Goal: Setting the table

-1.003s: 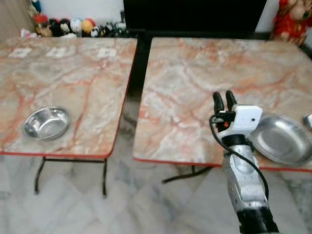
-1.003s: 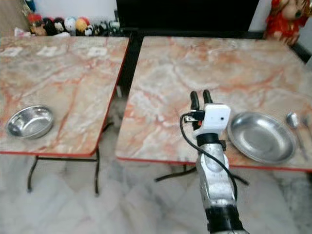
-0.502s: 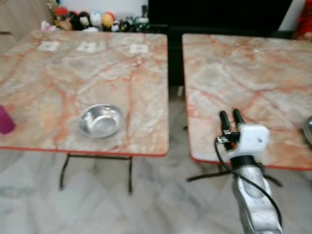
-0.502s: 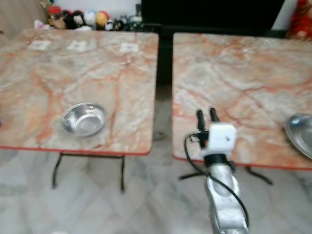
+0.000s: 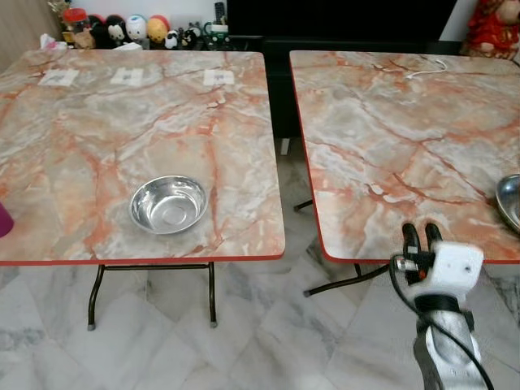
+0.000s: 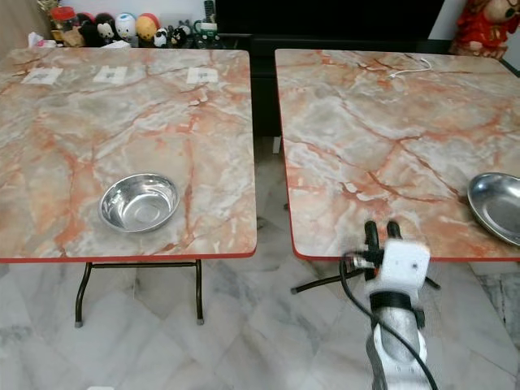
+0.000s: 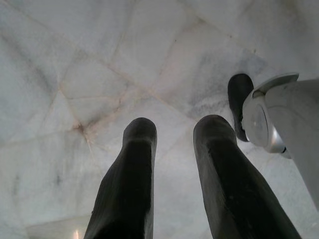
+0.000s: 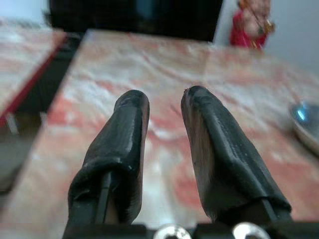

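Well left of jaws: bowl (image 5: pixel 168 204)

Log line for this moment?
right gripper: open, empty, raised by right table's near edge | left gripper: open, over floor | bowl: left table | plate: right table

- Right arm: raised in front of the body, silver forearm upright, white wrist housing on top, black cable looped along its side.
- Right end effector (image 6: pixel 382 230): two black fingers pointing up and forward, parted by a narrow gap, holding nothing.
- Left end effector (image 7: pixel 174 134): pointing down at the floor, fingers (image 7: pixel 129 189) parted, holding nothing.
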`<state>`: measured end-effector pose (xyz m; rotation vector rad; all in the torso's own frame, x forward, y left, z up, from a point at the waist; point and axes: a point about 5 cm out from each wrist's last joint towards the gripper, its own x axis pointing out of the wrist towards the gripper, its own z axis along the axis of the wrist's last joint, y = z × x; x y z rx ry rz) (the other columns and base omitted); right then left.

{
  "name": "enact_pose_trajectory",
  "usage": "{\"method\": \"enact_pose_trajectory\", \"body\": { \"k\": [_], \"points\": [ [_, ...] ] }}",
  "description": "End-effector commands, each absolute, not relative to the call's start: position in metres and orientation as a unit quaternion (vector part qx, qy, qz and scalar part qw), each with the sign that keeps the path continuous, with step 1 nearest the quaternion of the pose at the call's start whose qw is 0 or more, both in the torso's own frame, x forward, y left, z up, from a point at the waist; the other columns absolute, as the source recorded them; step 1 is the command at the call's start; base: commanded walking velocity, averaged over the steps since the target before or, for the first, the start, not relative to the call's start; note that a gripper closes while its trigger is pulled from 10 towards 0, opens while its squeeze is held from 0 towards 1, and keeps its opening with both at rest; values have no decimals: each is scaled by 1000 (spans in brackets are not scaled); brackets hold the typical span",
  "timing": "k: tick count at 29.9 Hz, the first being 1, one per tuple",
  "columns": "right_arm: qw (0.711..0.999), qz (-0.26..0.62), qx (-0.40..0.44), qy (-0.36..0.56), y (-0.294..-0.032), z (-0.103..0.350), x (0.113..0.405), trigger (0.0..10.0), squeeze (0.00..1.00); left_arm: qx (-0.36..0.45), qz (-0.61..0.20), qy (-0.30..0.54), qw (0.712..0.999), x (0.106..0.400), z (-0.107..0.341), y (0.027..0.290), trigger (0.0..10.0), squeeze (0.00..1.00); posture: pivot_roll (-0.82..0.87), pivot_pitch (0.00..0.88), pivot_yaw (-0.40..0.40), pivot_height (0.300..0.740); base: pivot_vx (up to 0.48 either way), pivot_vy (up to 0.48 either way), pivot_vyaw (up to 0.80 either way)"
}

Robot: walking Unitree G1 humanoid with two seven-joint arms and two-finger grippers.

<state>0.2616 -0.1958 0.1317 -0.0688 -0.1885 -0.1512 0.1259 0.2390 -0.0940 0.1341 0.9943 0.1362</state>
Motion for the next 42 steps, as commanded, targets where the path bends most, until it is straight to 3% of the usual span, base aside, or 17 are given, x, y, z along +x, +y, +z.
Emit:
{"method": "enact_pose_trajectory", "body": {
  "k": [1, 14, 27, 41, 42],
  "points": [
    [993, -72, -26, -94, -196, 134, 266, 10000, 0, 59, 65, 495, 864, 114, -99, 237, 10000, 0, -36, 122, -20, 740, 0, 364, 0],
    [994, -18, 6, -106, -166, 145, 296, 10000, 0, 59, 66, 496, 864, 114, -99, 238, 10000, 0, -25, 121, -14, 740, 0, 480, 0],
    [994, -6, 9, -107, -162, 147, 307, 10000, 0, 60, 67, 497, 863, 113, -99, 238, 10000, 0, -17, 120, -7, 740, 0, 480, 0],
    [997, 0, 39, -74, -158, 144, 331, 10000, 0, 64, 57, 495, 865, 114, -99, 237, 10000, 0, -9, 92, 0, 740, 0, 43, 0],
    [996, 0, 45, -71, -159, 144, 334, 10000, 525, 64, 57, 496, 864, 113, -99, 237, 10000, 0, -7, 88, -1, 740, 0, 0, 0]
  ]
}}
